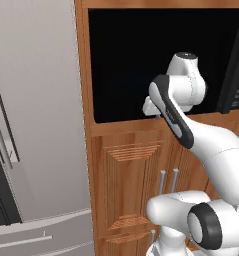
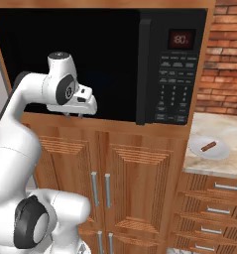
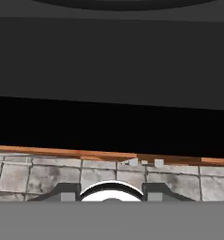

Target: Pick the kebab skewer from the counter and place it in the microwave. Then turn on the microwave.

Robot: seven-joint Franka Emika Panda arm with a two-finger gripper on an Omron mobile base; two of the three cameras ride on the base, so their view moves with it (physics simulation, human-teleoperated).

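Kebab skewer lies on its plate at the counter's left edge; my gripper hangs at the microwave sill, empty.

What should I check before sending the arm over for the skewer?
1. Skewer position: ok. The small brown kebab skewer lies on a round white plate on the beige stone counter.
2. End effector empty: ok. Nothing shows between its tips; it hangs at the lower front edge of the big black microwave, well apart from the skewer.
3. Jaw width enough for the skewer: cannot tell.
4. Microwave door open: cannot tell; the front is uniformly dark.
5. Path right: not ok yet. The thick black handle stands between; probably back out first.
6. Red display lit: ok.
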